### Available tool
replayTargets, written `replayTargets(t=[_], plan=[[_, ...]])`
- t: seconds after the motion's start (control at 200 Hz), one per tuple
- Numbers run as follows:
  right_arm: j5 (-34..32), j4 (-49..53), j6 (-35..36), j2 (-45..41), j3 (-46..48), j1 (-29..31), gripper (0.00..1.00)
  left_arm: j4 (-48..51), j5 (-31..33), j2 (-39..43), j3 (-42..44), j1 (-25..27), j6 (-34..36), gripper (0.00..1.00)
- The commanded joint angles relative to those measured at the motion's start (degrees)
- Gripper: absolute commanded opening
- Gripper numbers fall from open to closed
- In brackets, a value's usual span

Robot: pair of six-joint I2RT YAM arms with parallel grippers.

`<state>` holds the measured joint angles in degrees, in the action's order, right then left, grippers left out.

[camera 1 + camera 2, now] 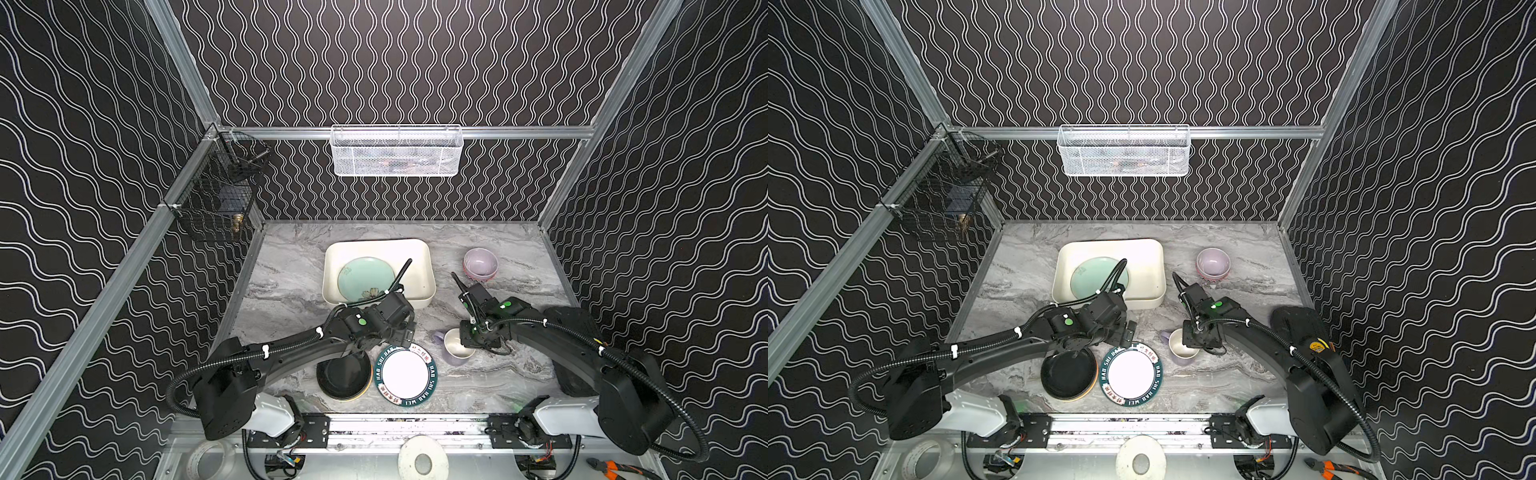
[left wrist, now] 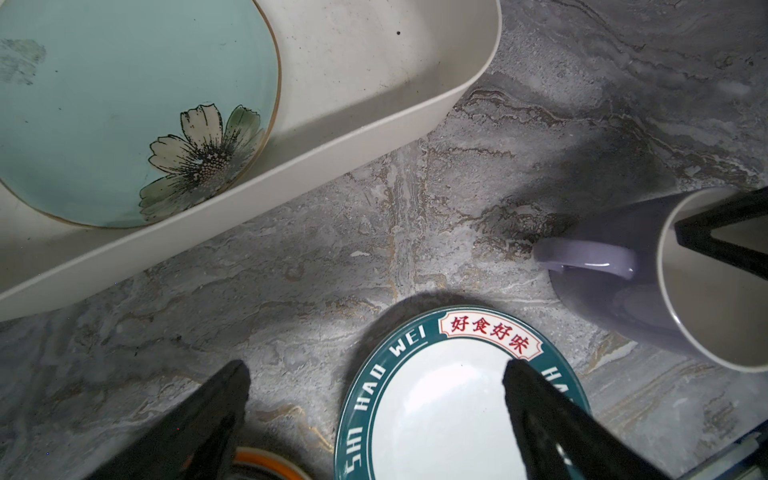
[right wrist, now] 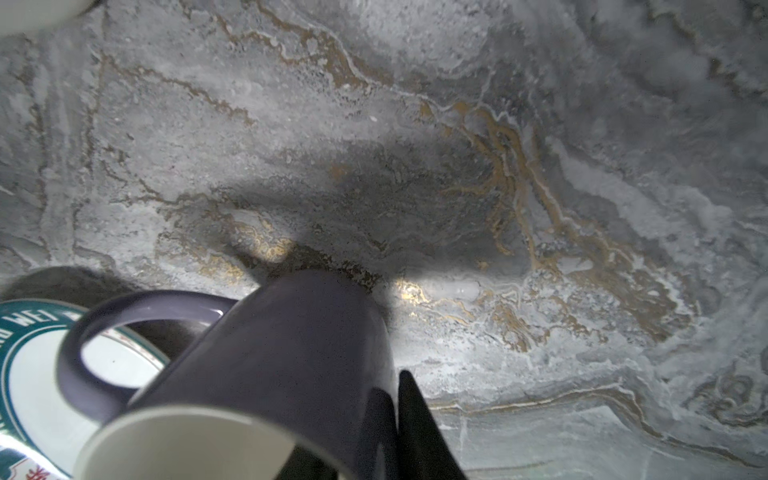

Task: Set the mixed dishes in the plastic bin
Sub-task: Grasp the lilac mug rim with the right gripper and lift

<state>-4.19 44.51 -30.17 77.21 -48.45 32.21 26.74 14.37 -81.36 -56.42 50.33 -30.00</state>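
My right arm comes in from the right side, elbow bent and wrist turned down, so my right hand (image 1: 464,341) sits on top of the lavender mug (image 1: 457,353). It is drawn narrow on the mug's wall, with one finger (image 2: 723,237) inside the cream interior and the other finger (image 3: 415,419) against the outside. The mug's base is on the counter (image 1: 291,270). Its handle points toward the lettered plate (image 1: 405,374), which lies just beside it.

My left arm stretches low across the front of the counter, its forearm over the black plate (image 1: 344,376), which lies on an orange plate (image 2: 266,462). My left hand (image 2: 376,368) hangs spread wide and holds nothing. One of its fingers is above the lettered plate's white middle and the other is above bare counter.

The plastic bin (image 1: 422,253) stands behind my left wrist, apart from the mug, with the mint-green floral plate (image 1: 365,276) lying flat in its left part. My left wrist's cable arcs over the bin's near wall. At the back right, beyond my right wrist, the lavender bowl (image 1: 481,262) sits nested in a patterned bowl (image 1: 478,279). Bare counter lies between the mug and the bin's near corner.
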Motion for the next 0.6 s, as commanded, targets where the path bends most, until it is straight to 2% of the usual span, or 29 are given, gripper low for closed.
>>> replayTargets(t=[0.0, 0.275, 0.535, 0.591], plan=[[-2.83, 0.45, 0.74, 0.14, -0.99, -0.01, 0.18, 0.55, 1.18, 0.25, 0.05, 0.10, -0.01, 0.99], [-4.18, 2.56, 1.65, -1.35, -3.48, -0.09, 0.10, 1.61, 0.92, 0.40, -1.10, 0.01, 0.16, 0.99], [-5.20, 5.04, 2.52, -3.06, -8.33, -0.30, 0.08, 4.79, 3.09, 1.97, -3.71, -0.05, 0.73, 0.99], [-5.68, 5.21, 2.93, -3.08, -11.78, -0.39, 0.08, 5.62, 3.50, 2.41, -4.43, -0.09, 0.82, 0.99]])
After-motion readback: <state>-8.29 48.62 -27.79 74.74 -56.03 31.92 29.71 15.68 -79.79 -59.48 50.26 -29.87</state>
